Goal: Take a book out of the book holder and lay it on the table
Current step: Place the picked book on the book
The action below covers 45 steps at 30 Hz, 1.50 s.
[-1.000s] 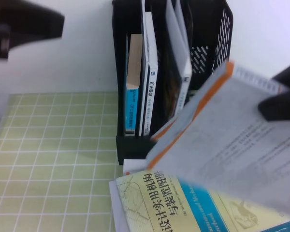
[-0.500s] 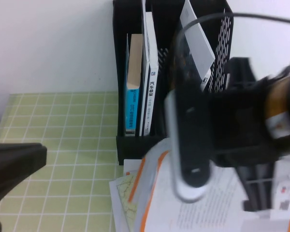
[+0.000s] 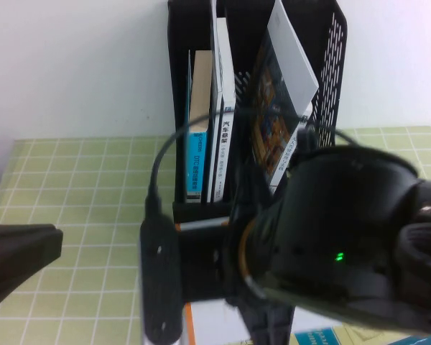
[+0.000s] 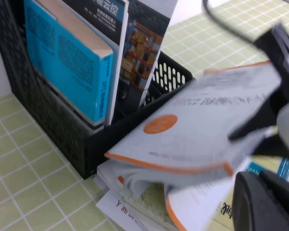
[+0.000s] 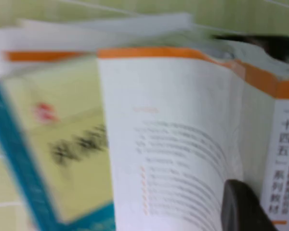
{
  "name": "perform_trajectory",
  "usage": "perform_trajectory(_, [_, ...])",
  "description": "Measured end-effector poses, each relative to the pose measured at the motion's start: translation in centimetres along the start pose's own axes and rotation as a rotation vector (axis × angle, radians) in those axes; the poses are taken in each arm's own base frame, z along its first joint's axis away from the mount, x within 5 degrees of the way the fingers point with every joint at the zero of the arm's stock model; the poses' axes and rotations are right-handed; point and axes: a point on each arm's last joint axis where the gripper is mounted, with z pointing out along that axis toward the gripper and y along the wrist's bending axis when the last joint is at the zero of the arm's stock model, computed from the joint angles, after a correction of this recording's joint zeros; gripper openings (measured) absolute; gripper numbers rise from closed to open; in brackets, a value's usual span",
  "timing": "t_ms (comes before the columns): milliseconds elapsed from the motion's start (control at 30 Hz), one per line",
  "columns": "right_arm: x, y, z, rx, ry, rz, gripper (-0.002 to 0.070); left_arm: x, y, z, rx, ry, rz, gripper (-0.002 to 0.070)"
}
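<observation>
Looking down from the high camera, the black book holder (image 3: 201, 212) stands at twelve o'clock on the green checked mat (image 3: 79, 187), backed against the white wall. Upright in it are a blue-spined book (image 3: 195, 162) and a white book (image 3: 223, 100) side by side, and at their three o'clock a magazine (image 3: 280, 108) with a colourful cover leans over toward the mesh side. The right arm (image 3: 345, 237) fills the five o'clock corner, a big dark bulk with a green light, and it hides most of what lies under it. Only a strip of the orange-edged book (image 3: 201, 316) shows below it at six o'clock. The left wrist camera gives it better: that orange-edged book is out of the holder, tilted over a loose pile of books (image 4: 135, 202) that lies on the mat right against the holder's front. One end hangs in the air above the pile and the other is raised. The right gripper (image 4: 272, 86) is at that raised end, its jaws clamped on the book's edge, one dark finger above and one below. From the right wrist, a dark finger (image 5: 241, 207) lies on the white cover, with a yellow book (image 5: 62, 144) with a teal border underneath. The left gripper (image 4: 267, 202) hovers high at eight o'clock, clear of the holder and touching nothing; whether it is open or closed I cannot tell.
</observation>
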Motion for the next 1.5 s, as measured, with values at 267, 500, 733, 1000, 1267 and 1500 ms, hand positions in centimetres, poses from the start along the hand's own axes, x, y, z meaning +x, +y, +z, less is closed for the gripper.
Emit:
perform_trajectory(267, [0.1, 3.8, 3.7, 0.026, 0.042, 0.001, 0.0123, 0.4, 0.2, 0.0, -0.036, 0.042, 0.02, -0.0002])
perform_trajectory(500, [1.5, 2.4, 4.0, 0.262, 0.102, 0.099, 0.0122, 0.4, 0.4, 0.0, -0.054, 0.05, 0.024, -0.0002])
perform_trajectory(733, [1.9, -0.6, -1.7, 0.374, -0.048, 0.175, 0.0122, 0.4, 0.4, 0.0, -0.056, 0.044, 0.024, -0.0002])
perform_trajectory(1000, [3.0, -3.2, -6.0, 0.613, -0.114, 0.117, 0.0122, 0.2, 0.5, 0.0, -0.064, 0.028, 0.017, -0.0002])
perform_trajectory(1267, [3.9, -0.7, -1.7, 0.621, -0.026, -0.05, 0.0122, 0.3, 0.5, 0.0, -0.065, 0.029, 0.008, -0.0002])
perform_trajectory(1500, [5.5, 4.9, 3.5, 0.41, -0.057, -0.009, 0.0122, 0.4, 0.5, 0.0, -0.065, 0.046, 0.012, -0.0002])
